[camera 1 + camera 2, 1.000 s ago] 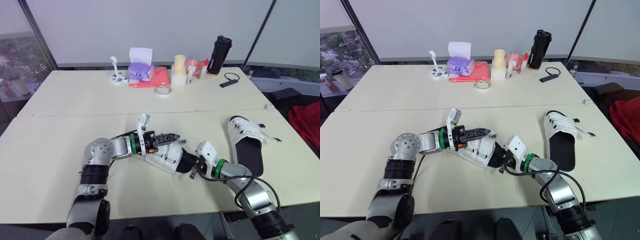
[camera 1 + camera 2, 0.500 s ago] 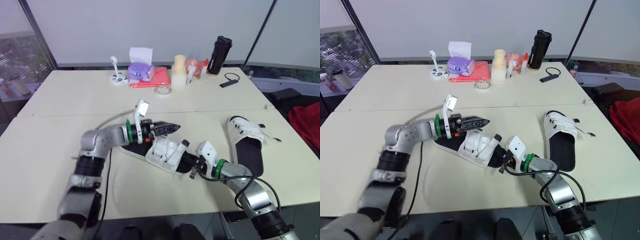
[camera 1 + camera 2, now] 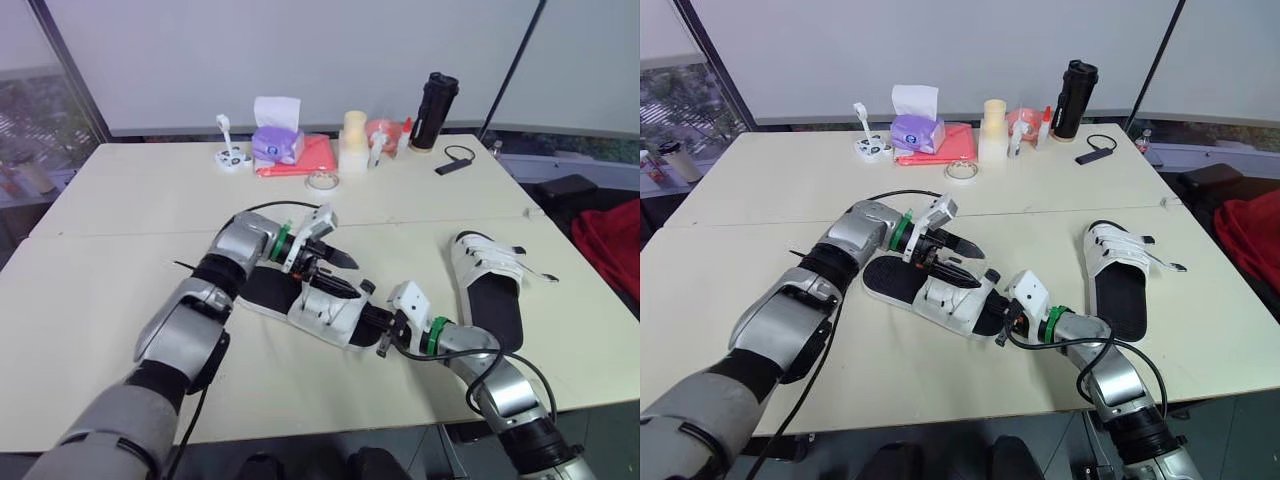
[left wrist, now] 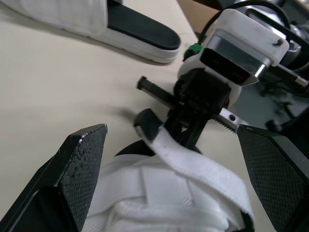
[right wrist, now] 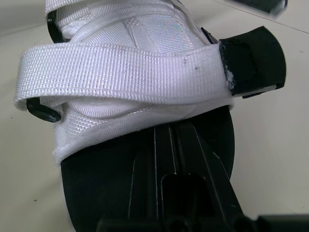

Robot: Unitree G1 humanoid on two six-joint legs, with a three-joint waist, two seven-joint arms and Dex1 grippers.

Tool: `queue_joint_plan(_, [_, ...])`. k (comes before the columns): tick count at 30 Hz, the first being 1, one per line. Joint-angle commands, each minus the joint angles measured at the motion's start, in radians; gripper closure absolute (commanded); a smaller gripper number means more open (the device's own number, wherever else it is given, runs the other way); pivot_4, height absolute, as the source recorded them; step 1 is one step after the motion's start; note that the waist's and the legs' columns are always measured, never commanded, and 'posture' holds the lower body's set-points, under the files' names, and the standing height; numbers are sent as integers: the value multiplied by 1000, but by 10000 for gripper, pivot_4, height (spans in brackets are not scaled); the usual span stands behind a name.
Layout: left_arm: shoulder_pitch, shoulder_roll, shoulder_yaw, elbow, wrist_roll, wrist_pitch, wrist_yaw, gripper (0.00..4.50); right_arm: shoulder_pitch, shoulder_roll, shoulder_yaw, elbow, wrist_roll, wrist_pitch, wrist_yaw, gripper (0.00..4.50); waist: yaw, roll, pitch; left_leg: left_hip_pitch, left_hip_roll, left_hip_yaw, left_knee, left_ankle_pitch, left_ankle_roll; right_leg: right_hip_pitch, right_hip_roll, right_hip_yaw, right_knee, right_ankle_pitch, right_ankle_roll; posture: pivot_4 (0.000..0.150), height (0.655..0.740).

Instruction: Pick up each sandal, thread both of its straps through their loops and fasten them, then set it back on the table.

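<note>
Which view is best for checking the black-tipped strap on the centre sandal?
Right wrist view: the strap crosses it close up, black tip included. Left wrist view shows it from the other side, before the right claw. Eye views show the whole sandal, the strap small.
</note>
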Motion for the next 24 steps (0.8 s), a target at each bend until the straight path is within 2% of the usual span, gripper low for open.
queue_joint_plan(1, [-29,-18,22,37,37,-30,-37,623,64,-6,34,90,-59,62,-26,45000,0,0,0,0,0,0,0,0,0,0,0,0,0,0,0,1500,7400])
queue_joint_plan(4, [-37,-50,41,66,53,-42,-19,8538,66,-6,33,87,-58,62,-30,45000,2,0,0,0,0,-1,0,0,0,0,0,0,0,0,1,1500,7400])
queue_joint_plan(7, [-46,-64,61,85,66,-46,-21,22538,64,-3,33,88,-59,64,-33,45000,2,0,0,0,0,-1,1,0,0,1,0,0,0,0,1,1500,7400])
queue_joint_plan(11, [-51,-91,101,95,68,-49,8,43738,66,-1,33,89,-59,62,-35,45000,2,0,0,1,0,-2,1,0,0,2,0,0,0,0,1,1500,7400])
queue_joint_plan(15, [-37,-93,125,60,62,-36,-12,44554,62,0,33,93,-58,62,-36,45000,1,-1,0,1,0,-2,2,0,0,2,0,0,0,0,1,1500,7400])
queue_joint_plan(19, [-34,-63,194,-36,-6,63,-45,44554,63,1,31,92,-59,62,-36,45000,-1,0,0,1,0,-2,1,0,0,1,0,0,2,0,2,1500,7400])
queue_joint_plan(24, [39,-9,240,-291,-103,250,-49,44554,70,-1,32,92,-60,60,-33,45000,0,0,0,1,0,-2,1,0,0,2,0,0,2,0,2,1500,7400])
